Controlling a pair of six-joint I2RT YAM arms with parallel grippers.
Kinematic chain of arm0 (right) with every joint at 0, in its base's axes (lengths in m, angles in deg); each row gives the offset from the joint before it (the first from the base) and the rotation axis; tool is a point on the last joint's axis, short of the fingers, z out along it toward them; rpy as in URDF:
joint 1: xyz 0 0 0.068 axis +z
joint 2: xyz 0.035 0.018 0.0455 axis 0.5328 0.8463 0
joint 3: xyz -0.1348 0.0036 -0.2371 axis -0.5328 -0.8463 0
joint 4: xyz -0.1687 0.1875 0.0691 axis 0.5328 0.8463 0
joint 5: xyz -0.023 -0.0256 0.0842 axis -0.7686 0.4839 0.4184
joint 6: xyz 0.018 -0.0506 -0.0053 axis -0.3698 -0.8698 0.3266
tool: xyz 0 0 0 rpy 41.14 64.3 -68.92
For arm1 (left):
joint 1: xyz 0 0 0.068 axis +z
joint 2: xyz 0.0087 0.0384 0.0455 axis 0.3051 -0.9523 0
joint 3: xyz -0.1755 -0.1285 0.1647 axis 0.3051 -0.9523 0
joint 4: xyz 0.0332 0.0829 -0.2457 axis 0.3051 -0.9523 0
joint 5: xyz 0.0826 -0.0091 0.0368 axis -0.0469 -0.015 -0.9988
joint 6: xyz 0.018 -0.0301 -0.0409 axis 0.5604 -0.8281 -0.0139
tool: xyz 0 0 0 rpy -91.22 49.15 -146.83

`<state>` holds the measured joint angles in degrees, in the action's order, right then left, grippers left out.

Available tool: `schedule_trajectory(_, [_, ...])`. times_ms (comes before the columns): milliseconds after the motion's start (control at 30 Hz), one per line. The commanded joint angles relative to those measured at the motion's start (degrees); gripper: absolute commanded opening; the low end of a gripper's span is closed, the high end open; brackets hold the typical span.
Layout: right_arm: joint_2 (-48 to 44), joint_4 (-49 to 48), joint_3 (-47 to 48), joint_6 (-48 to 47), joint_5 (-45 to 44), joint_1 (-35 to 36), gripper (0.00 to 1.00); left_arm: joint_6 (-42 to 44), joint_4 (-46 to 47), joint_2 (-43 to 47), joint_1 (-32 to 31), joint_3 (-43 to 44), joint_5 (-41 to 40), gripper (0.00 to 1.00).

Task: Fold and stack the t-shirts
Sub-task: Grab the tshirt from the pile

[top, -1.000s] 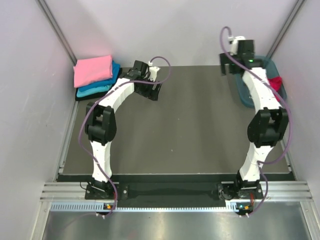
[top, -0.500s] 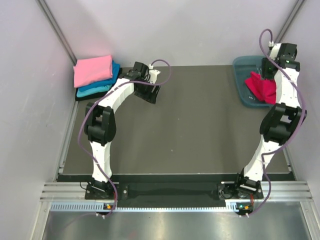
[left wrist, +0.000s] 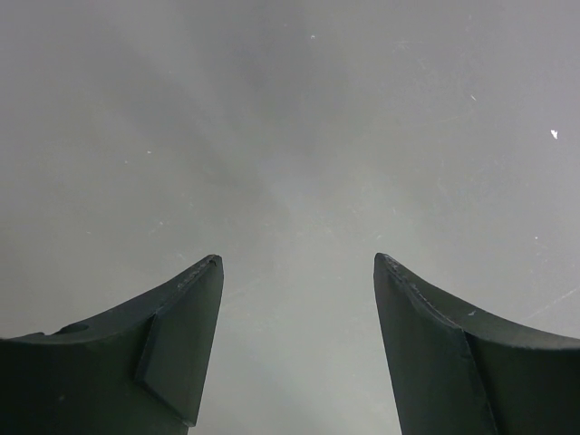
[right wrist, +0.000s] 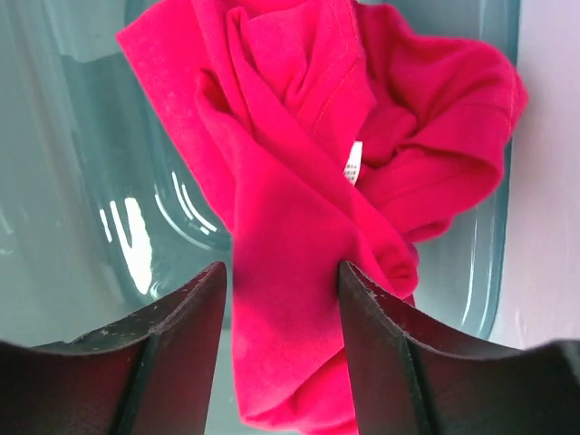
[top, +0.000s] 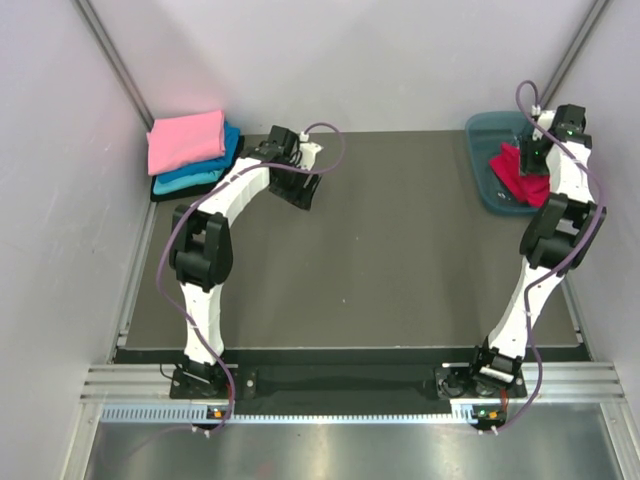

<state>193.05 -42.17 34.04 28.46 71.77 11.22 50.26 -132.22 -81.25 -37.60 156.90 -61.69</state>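
Where wrist-viewed, white tag point(right wrist: 353, 163) on red shirt point(right wrist: 299, 181)

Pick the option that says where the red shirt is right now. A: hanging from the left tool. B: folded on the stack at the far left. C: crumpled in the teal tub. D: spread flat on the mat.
C: the red shirt lies bunched in the teal tub, with the right tool straddling a fold of it; the stack at far left shows pink on top.
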Motion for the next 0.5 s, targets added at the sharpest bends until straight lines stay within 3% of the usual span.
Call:
schedule_trajectory(0, [0.87, -1.08, 3.46, -1.55, 1.02, 0.14, 0.45, 1.24, -0.60, 1.29, -0.47, 0.26, -0.63, 0.72])
schedule_trajectory(133, [2.36, -1.34, 4.34, -2.26, 0.32, 0.14, 0.24, 1.41, -0.95, 0.15, -0.82, 2.10, -0.72, 0.72])
schedule_trajectory(200, [2.28, -1.34, 4.86, -2.69, -1.08, 0.40, 0.00, 1.50, -1.47, -0.29, -0.91, 2.80, -0.63, 0.72])
schedule_trajectory(300, [-1.75, -2.75, 5.57, -2.79, -2.15, 1.28, 0.00, 2.12, -1.48, -0.38, -1.08, 3.69, -1.59, 0.72])
schedule_trajectory(467, [-20.19, -8.89, 1.11, -4.80, 0.49, 8.02, 0.00, -1.04, 2.56, 0.85, -0.73, 2.11, -10.10, 0.74])
